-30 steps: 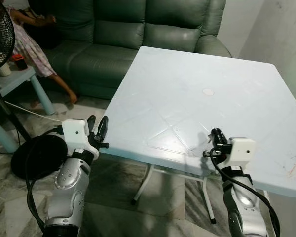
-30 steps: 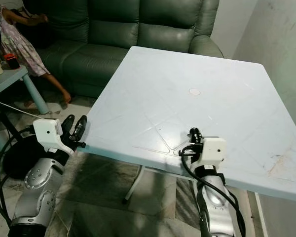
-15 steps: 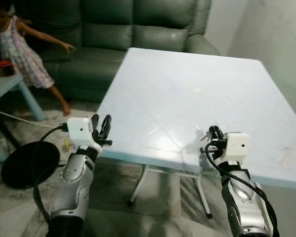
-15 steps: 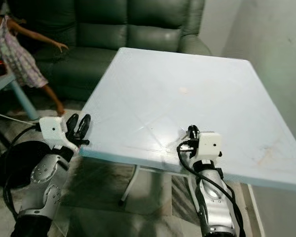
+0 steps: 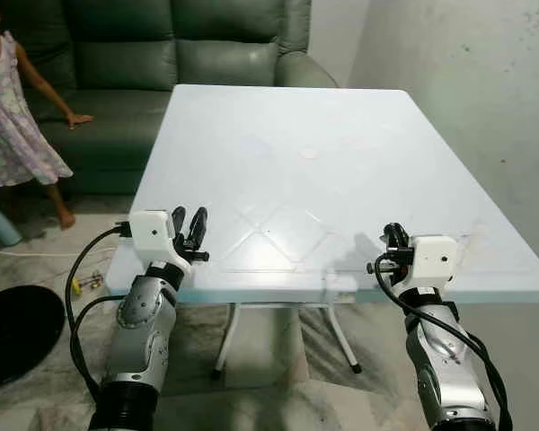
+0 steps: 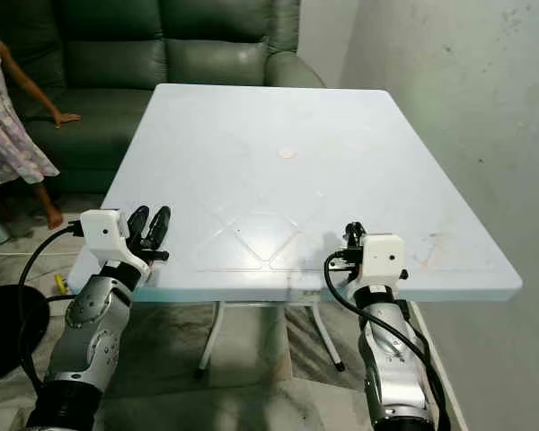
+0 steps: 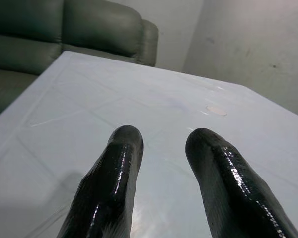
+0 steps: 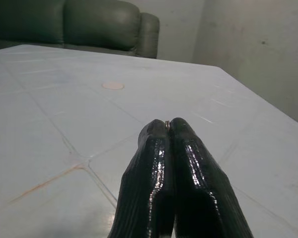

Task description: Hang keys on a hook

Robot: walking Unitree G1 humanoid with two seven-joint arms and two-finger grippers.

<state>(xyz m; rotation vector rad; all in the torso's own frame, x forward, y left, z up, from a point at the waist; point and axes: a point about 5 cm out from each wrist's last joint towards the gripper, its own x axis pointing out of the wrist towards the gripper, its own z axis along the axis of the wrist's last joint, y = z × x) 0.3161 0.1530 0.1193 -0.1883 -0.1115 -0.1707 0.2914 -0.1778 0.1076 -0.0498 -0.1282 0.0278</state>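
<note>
My right gripper [image 5: 393, 232] hovers over the near right edge of the white table [image 5: 296, 117]. Its fingers are shut, and a thin sliver of metal [image 8: 167, 122], apparently part of the keys, peeks out between the tips. My left gripper [image 5: 189, 217] stands open at the table's near left edge with nothing between its fingers [image 7: 121, 148]. No hook can be made out.
A dark green sofa [image 5: 117, 54] stands behind the table, with a person [image 5: 9, 126] in front of it at the left. A bare grey wall [image 5: 485, 90] runs along the right. A black round base [image 5: 9, 332] lies on the tiled floor at the left.
The camera has swung to the right, so the table sits more centred and the wall shows more. The person has shifted along the sofa. Both grippers have shifted and turned at about the same height.
</note>
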